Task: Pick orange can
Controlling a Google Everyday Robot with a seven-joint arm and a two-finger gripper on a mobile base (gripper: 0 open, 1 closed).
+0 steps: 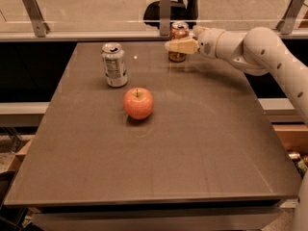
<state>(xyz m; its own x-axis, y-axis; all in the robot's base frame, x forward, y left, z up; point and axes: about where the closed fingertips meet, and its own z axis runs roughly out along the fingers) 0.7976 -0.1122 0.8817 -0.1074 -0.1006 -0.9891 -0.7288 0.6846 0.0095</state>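
Note:
The orange can stands upright at the far edge of the table, right of centre. It is copper-coloured with a silver top. My gripper reaches in from the right at the can's mid-height, and its tan end crosses in front of the can's body. The can's base rests on the table. The white arm stretches from the right edge to the can.
A silver-white can stands at the far left of the brown table. A red-orange apple lies in front of it, near the middle. A glass barrier with metal posts runs behind the table.

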